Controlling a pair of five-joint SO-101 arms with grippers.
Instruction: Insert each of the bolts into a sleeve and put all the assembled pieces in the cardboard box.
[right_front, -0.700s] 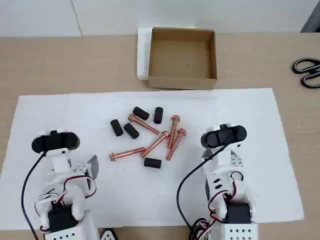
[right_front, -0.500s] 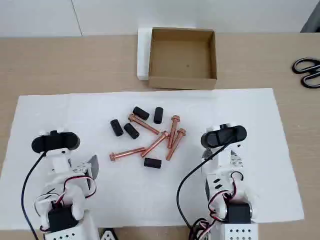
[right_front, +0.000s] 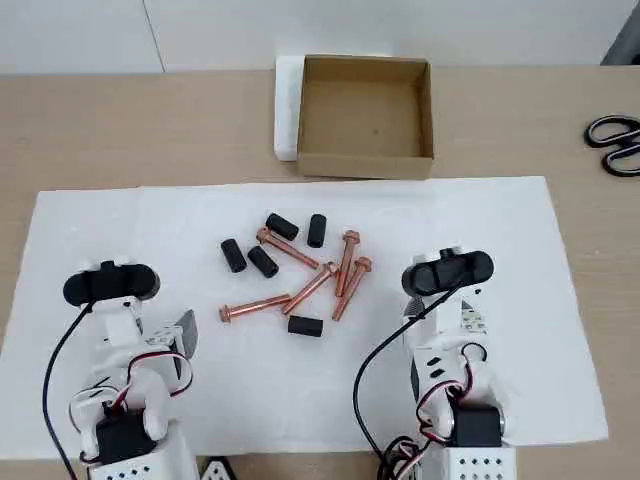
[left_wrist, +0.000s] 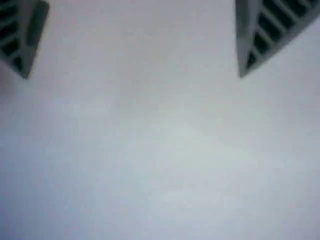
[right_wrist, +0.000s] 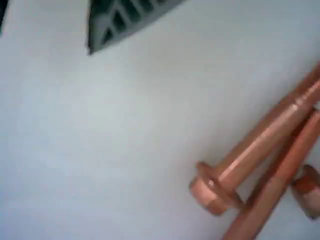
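- Evidently, nothing is assembled yet: five copper bolts (right_front: 310, 288) are scattered in a loose cluster in the middle of the white paper sheet (right_front: 500, 230). Five black sleeves (right_front: 263, 261) are lying among and just beside them, none of them fitted onto a bolt.
- Several of the bolts are laid close together, some touching or crossing, so a neighbour could be knocked when one is lifted.
- The cardboard box (right_front: 366, 165) is set open-topped on the worktop (right_front: 150, 130) just beyond the sheet's far edge, with nothing seen inside. It is judged to be placed there so that finished pieces can be dropped in from either side.
- A white slab (right_front: 286, 110) is seen against the box's left side, partly hidden by it.
- The left pincer (left_wrist: 135, 45) is spread wide and nothing is held in it; bare paper is seen beneath it. It is parked over the near left part of the sheet, well apart from the parts.
- The right pincer (right_wrist: 47, 25) is parted too, with nothing between its tips. Bolts are seen just beyond it in its wrist view, so it is judged better placed for a first pick.
- Scissors (right_front: 615, 140) are left at the worktop's right edge, well apart from everything.
- Both pincers are likely needed for each piece: a sleeve held by one, a bolt pushed in by the other.
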